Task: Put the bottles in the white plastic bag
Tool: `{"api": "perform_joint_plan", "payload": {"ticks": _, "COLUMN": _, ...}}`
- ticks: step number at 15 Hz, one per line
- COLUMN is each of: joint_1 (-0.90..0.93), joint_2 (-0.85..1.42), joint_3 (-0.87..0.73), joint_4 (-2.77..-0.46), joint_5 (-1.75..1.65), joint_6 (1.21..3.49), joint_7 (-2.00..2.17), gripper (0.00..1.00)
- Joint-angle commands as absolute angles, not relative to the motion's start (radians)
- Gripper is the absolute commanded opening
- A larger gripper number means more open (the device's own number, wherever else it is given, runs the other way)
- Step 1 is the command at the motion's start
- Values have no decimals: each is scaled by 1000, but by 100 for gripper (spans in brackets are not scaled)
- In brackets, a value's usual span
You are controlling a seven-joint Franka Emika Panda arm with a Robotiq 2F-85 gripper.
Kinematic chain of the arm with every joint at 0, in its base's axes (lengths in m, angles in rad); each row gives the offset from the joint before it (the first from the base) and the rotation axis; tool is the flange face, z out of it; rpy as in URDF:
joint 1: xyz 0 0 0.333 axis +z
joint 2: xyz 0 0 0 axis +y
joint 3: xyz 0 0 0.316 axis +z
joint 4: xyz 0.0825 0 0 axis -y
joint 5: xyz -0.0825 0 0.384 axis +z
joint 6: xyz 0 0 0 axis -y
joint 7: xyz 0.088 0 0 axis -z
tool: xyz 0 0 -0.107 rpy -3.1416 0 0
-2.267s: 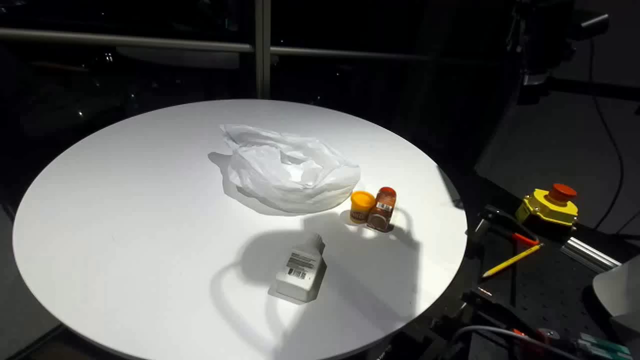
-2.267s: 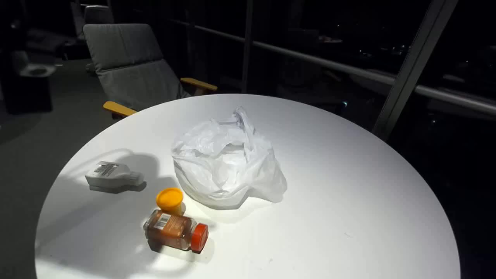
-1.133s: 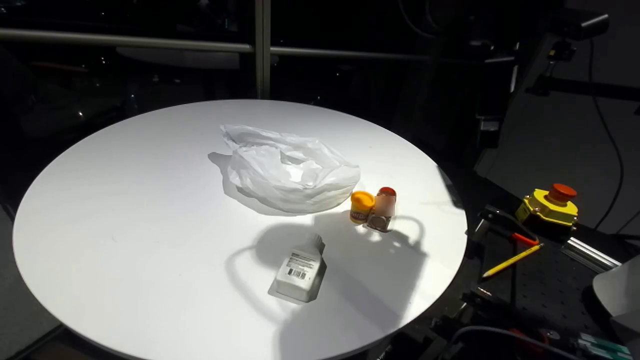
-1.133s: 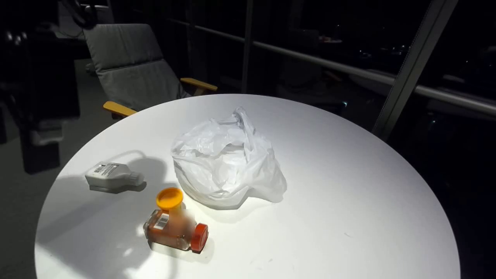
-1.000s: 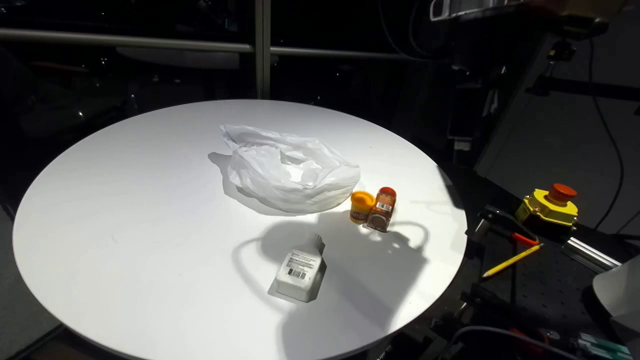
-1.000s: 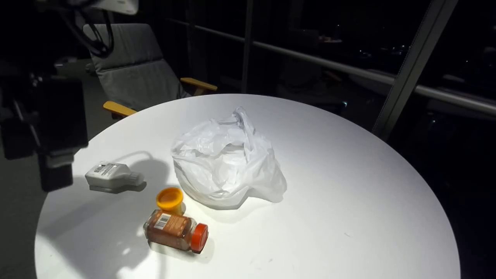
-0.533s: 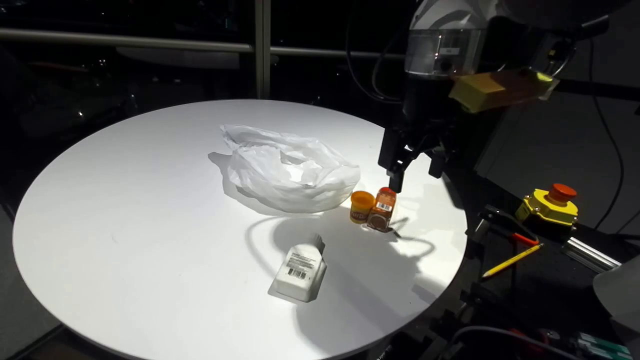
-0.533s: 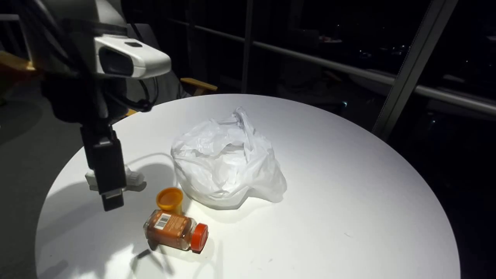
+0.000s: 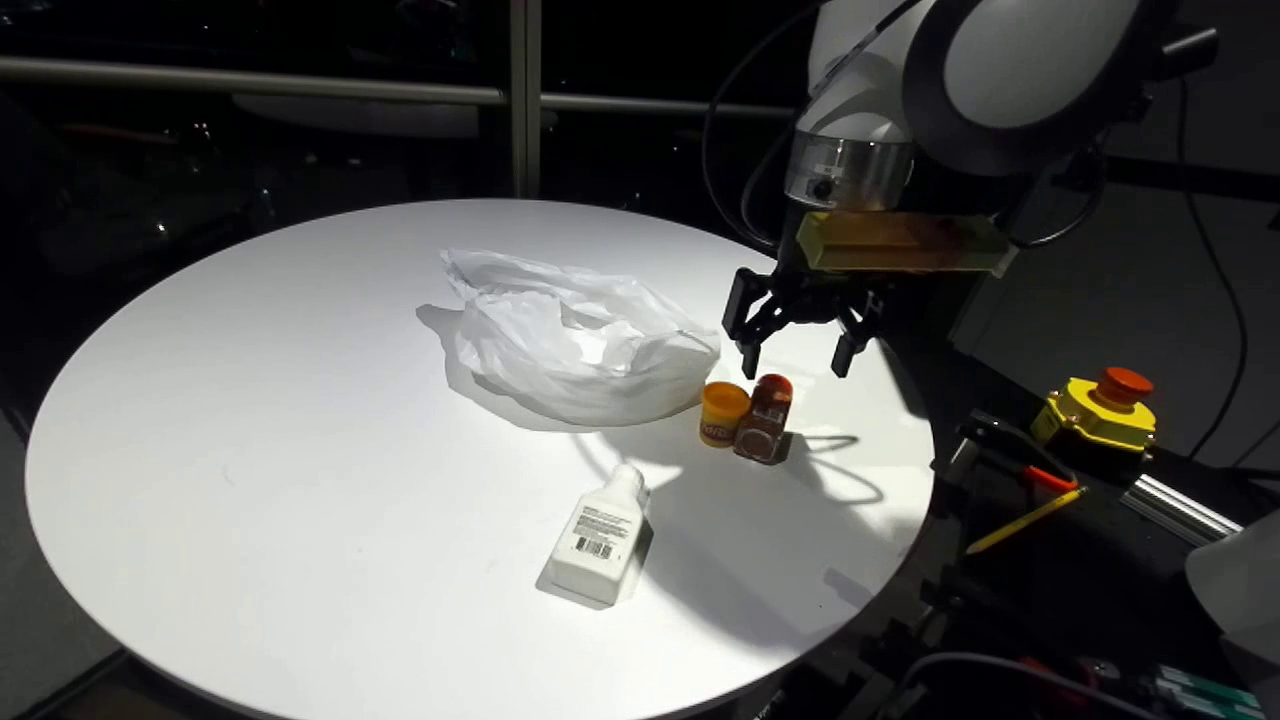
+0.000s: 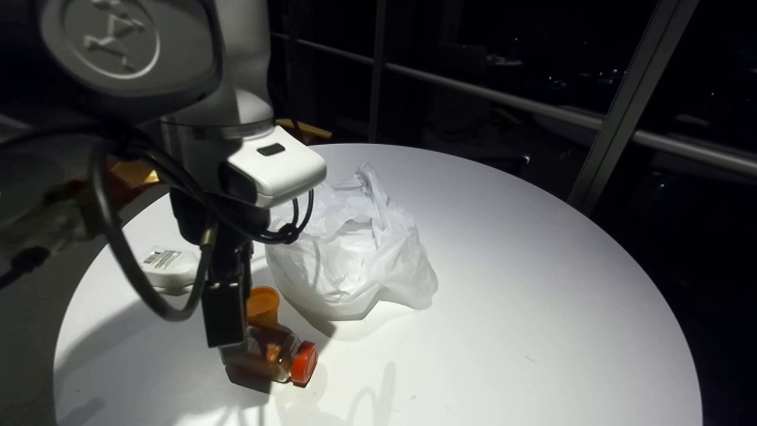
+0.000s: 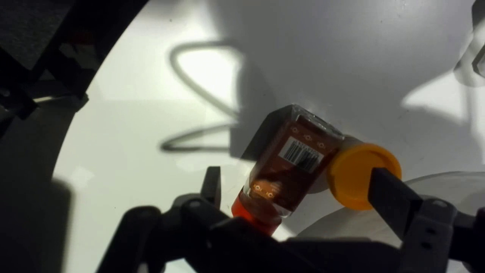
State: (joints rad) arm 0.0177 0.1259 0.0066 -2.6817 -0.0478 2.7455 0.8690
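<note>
A white bottle (image 9: 597,545) lies on its side on the table; it is partly behind the arm's cable in an exterior view (image 10: 168,266). A brown bottle with a red cap (image 9: 765,425) lies on its side, also in an exterior view (image 10: 275,358) and the wrist view (image 11: 286,170). The white plastic bag (image 9: 560,375) lies with its mouth open upward, also in an exterior view (image 10: 390,266). My gripper (image 9: 797,365) is open and empty above the brown bottle. In the wrist view its fingers (image 11: 297,185) stand either side of the bottle, the right one over an orange-lidded tub.
The orange-lidded tub (image 9: 723,415) stands against the brown bottle, between it and the bag, also in an exterior view (image 10: 262,302). The round white table (image 9: 300,480) ends beside a dark bench with a yellow-and-red stop button (image 9: 1100,410) and a pencil (image 9: 1025,522).
My arm has swung in over the table, and the gripper has come down to hover above the brown bottle. The bottles, tub and bag have not moved.
</note>
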Motion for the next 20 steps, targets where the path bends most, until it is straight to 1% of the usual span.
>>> {"api": "perform_joint_plan", "payload": {"ticks": 1, "joint_1": 16, "joint_2": 198, "joint_3": -19, "joint_4": -2632, "joint_5": 88, "joint_6": 2791, "joint_7": 884, "gripper": 100}}
{"api": "perform_joint_plan", "payload": {"ticks": 9, "joint_1": 11, "joint_2": 292, "joint_3": -51, "joint_4": -2576, "joint_5": 288, "joint_6": 2799, "joint_7": 896, "gripper": 100}}
{"api": "perform_joint_plan", "payload": {"ticks": 15, "joint_1": -7, "joint_2": 362, "joint_3": -56, "joint_4": -2562, "joint_5": 376, "joint_6": 2788, "joint_7": 888, "gripper": 100}}
{"api": "perform_joint_plan", "payload": {"ticks": 16, "joint_1": -14, "joint_2": 369, "joint_3": -51, "joint_4": -2559, "joint_5": 388, "joint_6": 2782, "joint_7": 879, "gripper": 75}}
{"api": "perform_joint_plan", "payload": {"ticks": 17, "joint_1": -19, "joint_2": 373, "joint_3": -47, "joint_4": -2558, "joint_5": 398, "joint_6": 2780, "joint_7": 873, "gripper": 74}}
{"api": "perform_joint_plan", "payload": {"ticks": 18, "joint_1": -30, "joint_2": 368, "joint_3": -37, "joint_4": -2562, "joint_5": 419, "joint_6": 2785, "joint_7": 858, "gripper": 68}}
{"api": "perform_joint_plan", "payload": {"ticks": 19, "joint_1": -40, "joint_2": 361, "joint_3": -27, "joint_4": -2566, "joint_5": 441, "joint_6": 2793, "joint_7": 844, "gripper": 58}}
{"api": "perform_joint_plan", "payload": {"ticks": 20, "joint_1": -53, "joint_2": 347, "joint_3": -13, "joint_4": -2572, "joint_5": 465, "joint_6": 2797, "joint_7": 824, "gripper": 51}}
